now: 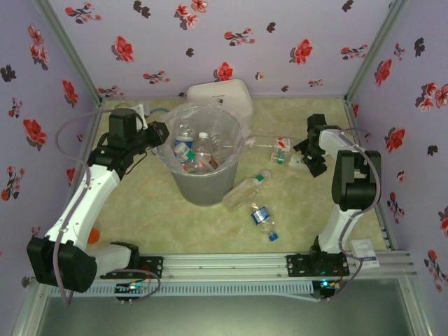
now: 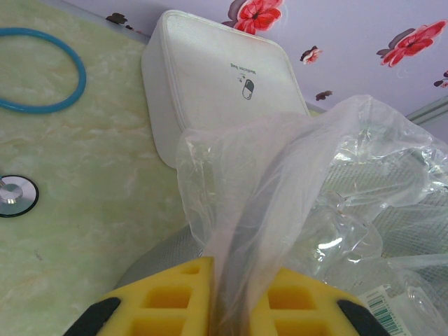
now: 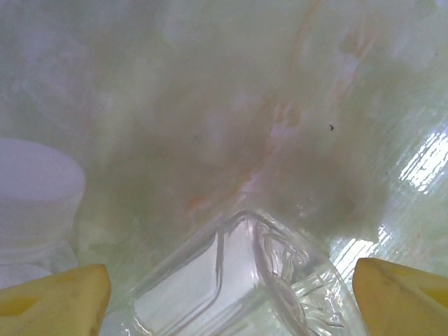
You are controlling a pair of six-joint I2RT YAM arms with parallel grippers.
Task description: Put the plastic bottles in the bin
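Observation:
The grey bin (image 1: 203, 183) stands mid-table, lined with a crinkly clear bag (image 2: 294, 175); several plastic bottles (image 1: 201, 147) lie inside. My left gripper (image 1: 159, 134) is at the bin's left rim, its yellow fingers (image 2: 168, 301) shut on a fold of the bag at the rim. On the table lie a green-capped bottle (image 1: 246, 190), a blue-labelled bottle (image 1: 264, 222) and a red-white labelled bottle (image 1: 280, 149). My right gripper (image 1: 308, 159) hangs open low over a clear bottle (image 3: 238, 280), which lies between its spread fingertips (image 3: 63, 297). A white cap (image 3: 35, 189) lies to the left.
A white rounded-square container (image 1: 222, 94) sits right behind the bin, touching the bag (image 2: 217, 84). A blue ring (image 2: 42, 70) and a silver disc (image 2: 14, 196) lie on the table left of it. An orange object (image 1: 93, 236) sits by the left arm.

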